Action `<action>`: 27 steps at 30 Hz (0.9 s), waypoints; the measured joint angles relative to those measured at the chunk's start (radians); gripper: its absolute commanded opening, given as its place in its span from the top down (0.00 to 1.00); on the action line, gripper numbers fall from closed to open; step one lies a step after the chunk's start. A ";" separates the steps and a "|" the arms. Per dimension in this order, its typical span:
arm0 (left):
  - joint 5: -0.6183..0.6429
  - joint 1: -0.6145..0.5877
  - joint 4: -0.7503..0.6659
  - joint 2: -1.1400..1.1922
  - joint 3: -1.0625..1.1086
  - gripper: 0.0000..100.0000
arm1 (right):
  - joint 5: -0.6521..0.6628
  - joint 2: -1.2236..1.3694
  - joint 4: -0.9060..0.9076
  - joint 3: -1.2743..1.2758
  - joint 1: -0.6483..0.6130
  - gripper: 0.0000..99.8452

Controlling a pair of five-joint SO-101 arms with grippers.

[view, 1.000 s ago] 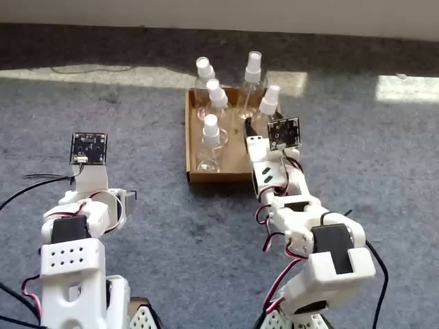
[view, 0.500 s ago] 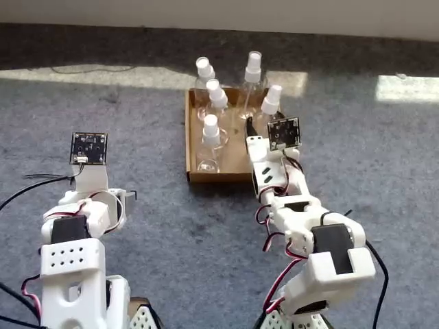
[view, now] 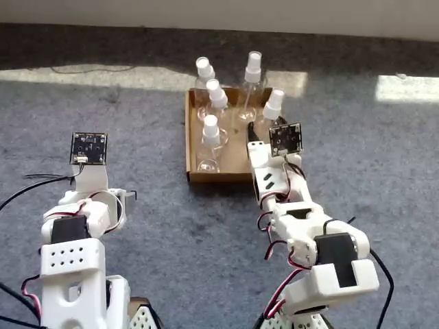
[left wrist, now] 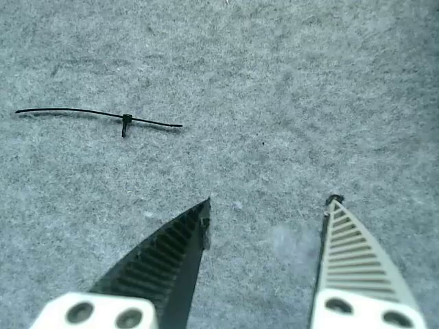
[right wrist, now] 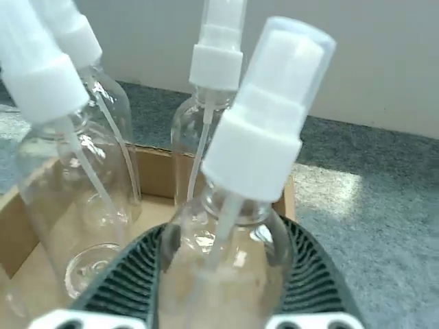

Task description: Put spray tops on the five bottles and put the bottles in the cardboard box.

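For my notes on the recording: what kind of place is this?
Probably an ordinary indoor room, not a factory: grey carpet as work surface, a pale wall behind the cardboard box, and a sunlight patch.

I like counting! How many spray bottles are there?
5. In the cardboard box: back-left bottle, back-right bottle, middle bottle, front bottle. Right claw holds the fifth bottle at its right side.

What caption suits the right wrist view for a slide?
Jaws of the right gripper clasp a clear bottle with a white spray top at the brown cardboard box, beside other capped bottles.
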 measured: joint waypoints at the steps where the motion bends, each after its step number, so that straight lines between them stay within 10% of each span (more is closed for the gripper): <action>1: 0.000 0.000 0.000 0.000 0.000 0.75 | 0.000 -0.002 0.000 0.000 0.000 0.91; 27: 0.000 0.000 0.000 0.000 0.000 0.75 | 0.000 -0.052 -0.008 0.035 0.000 0.80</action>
